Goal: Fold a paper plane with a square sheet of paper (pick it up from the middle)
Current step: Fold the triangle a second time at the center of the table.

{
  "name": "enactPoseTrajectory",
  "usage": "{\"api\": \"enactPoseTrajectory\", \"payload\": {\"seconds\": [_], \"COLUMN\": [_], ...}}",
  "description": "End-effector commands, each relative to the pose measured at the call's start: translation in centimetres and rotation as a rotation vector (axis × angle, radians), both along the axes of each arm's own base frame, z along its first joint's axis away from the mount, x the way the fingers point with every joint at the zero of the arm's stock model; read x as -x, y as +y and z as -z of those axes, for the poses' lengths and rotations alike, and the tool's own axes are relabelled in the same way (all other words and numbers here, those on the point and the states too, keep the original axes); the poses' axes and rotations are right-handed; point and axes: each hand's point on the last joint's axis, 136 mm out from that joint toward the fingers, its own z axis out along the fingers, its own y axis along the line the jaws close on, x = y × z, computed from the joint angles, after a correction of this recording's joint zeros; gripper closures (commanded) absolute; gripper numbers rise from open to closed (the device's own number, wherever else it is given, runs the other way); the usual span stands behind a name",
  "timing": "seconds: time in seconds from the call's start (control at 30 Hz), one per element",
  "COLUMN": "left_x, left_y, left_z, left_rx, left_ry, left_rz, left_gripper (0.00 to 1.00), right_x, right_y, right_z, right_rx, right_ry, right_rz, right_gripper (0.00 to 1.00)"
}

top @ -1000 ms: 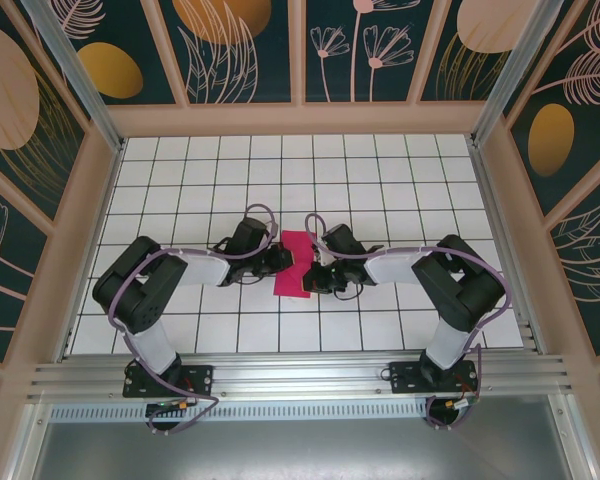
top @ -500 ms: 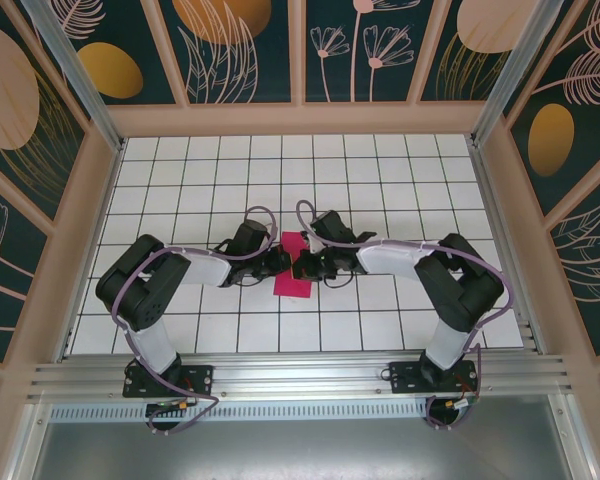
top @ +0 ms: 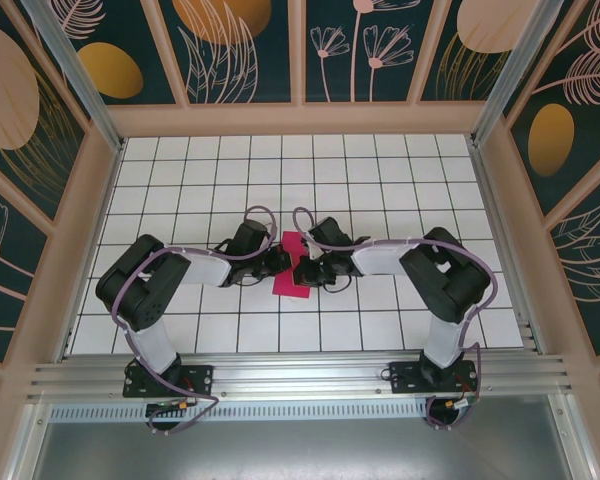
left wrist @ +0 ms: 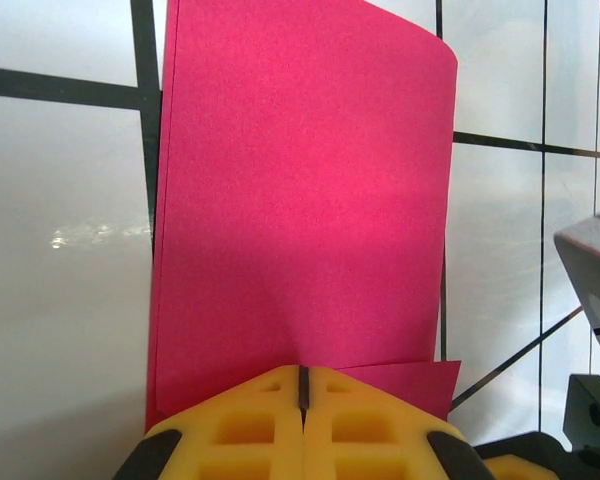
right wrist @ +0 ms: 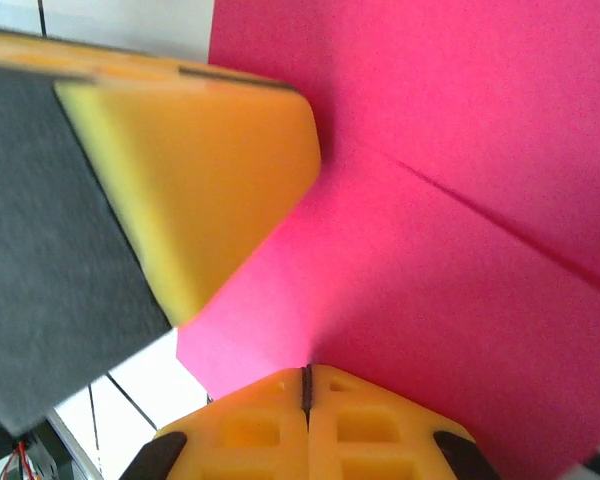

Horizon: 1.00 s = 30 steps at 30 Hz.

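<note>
The square sheet of paper (top: 291,284) lies folded into a narrow magenta rectangle on the white tiled table, between the two grippers. In the left wrist view the sheet (left wrist: 300,200) has its top layer slightly offset, so a strip of the lower layer shows at the near right. My left gripper (top: 282,263) is shut, its yellow tips (left wrist: 302,372) resting on the sheet's near edge. My right gripper (top: 303,268) is also shut, with its tips (right wrist: 307,372) on the paper (right wrist: 460,250), where a crease line runs diagonally. The left gripper's yellow finger (right wrist: 210,170) sits close by.
The tiled table (top: 380,180) is walled by a wooden frame with patterned panels. Both arm bases are bolted to the metal rail (top: 300,378) at the near edge. Part of the right gripper's grey body (left wrist: 592,262) shows at the right of the left wrist view.
My right gripper has slid leftward across the paper toward the left gripper. The visible pink area has become narrower. The left gripper has stayed in place.
</note>
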Motion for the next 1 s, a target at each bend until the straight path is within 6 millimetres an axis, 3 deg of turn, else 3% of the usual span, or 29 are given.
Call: {"api": "enactPoseTrajectory", "payload": {"seconds": [0.0, 0.2, 0.6, 0.67, 0.87, 0.97], "left_x": [0.5, 0.7, 0.6, 0.7, 0.7, 0.7], "left_y": [1.6, 2.1, 1.8, 1.6, 1.4, 1.4], "left_z": [2.5, 3.3, 2.7, 2.6, 2.3, 2.4], "left_rx": [-0.101, -0.126, -0.098, -0.09, -0.074, -0.075], "left_ry": [0.053, 0.069, 0.056, 0.054, 0.048, 0.05], "left_rz": [-0.037, -0.051, -0.051, -0.046, -0.037, -0.036], "left_gripper": [0.96, 0.99, 0.99, 0.99, 0.98, 0.98], "right_x": [2.7, 4.3, 6.3, 5.7, 1.8, 0.2], "right_y": [-1.9, -2.8, -4.7, -4.3, -0.3, 0.1], "right_z": [1.1, 1.2, 1.1, 0.3, -4.7, -3.8], "right_rx": [0.05, 0.03, 0.05, 0.031, -0.106, -0.069], "right_ry": [0.062, 0.09, 0.106, 0.089, -0.029, -0.03], "right_rz": [-0.017, -0.015, -0.015, -0.013, -0.011, 0.008], "right_gripper": [0.96, 0.96, 0.95, 0.95, 0.95, 0.96]}}
